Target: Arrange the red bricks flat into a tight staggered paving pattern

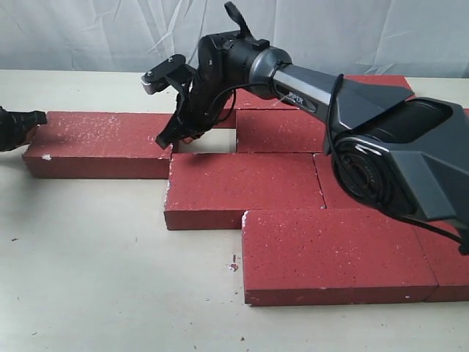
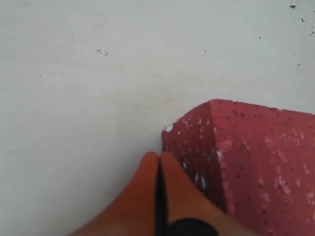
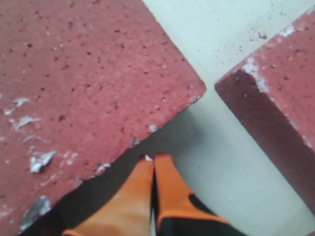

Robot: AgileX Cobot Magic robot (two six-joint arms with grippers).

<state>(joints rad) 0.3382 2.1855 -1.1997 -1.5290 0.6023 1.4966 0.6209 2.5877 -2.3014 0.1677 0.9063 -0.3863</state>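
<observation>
Several red bricks lie flat on the pale table (image 1: 110,279) in staggered rows. The leftmost brick (image 1: 99,144) stands a little apart from its row, leaving a small gap (image 1: 205,141) before the brick to its right (image 1: 282,130). My left gripper (image 1: 37,117) is shut and empty, its orange tips (image 2: 160,156) against that brick's end corner (image 2: 197,147). My right gripper (image 1: 165,139) reaches across, shut and empty, with its tips (image 3: 155,160) low in the gap between one brick (image 3: 83,83) and another (image 3: 275,108).
A middle-row brick (image 1: 242,189) and a front brick (image 1: 337,253) lie nearer the camera, with more bricks under the right arm (image 1: 381,154). Bare table spreads to the front left. A white curtain (image 1: 88,33) closes the back.
</observation>
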